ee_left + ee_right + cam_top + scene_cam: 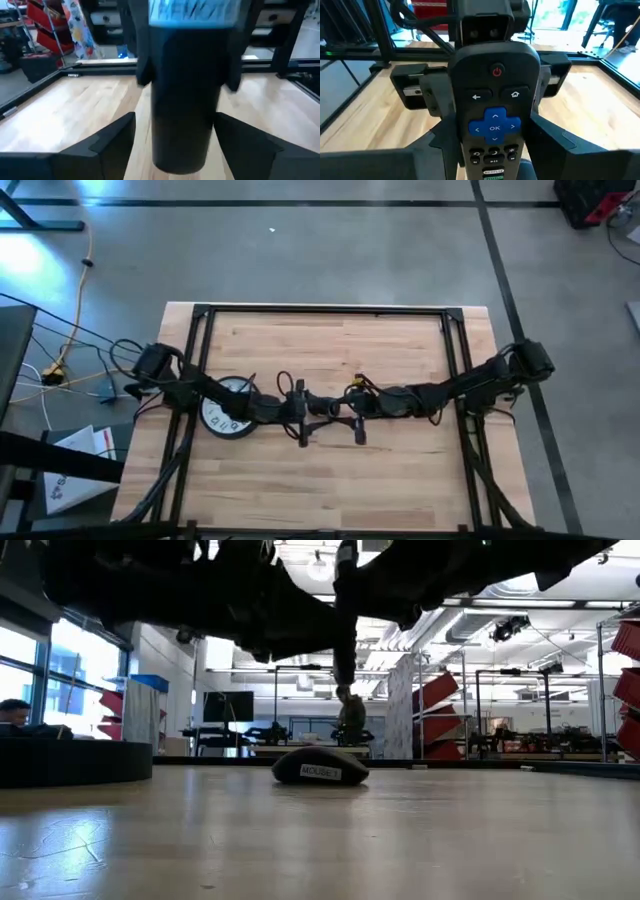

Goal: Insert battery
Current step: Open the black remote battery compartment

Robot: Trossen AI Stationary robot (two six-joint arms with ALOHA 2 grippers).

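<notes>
remote (494, 120) held mid-air over bench (400, 470) centre, btn side facing right wrist cam | right gripper (492, 150) pinching its lower end | left gripper (180, 145) clamped on dark far end | battery not visible | tip: keep remote level, steady w/ both grippers, align polarity before pushing.

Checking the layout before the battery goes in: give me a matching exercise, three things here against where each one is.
Things:
1. remote
2. mouse
3. clock

Places:
A. flat on the table, under the left arm
B. on the table, white label facing the low camera
C. off the table, in the right gripper

Pairs: 1-C, 2-B, 3-A
</notes>
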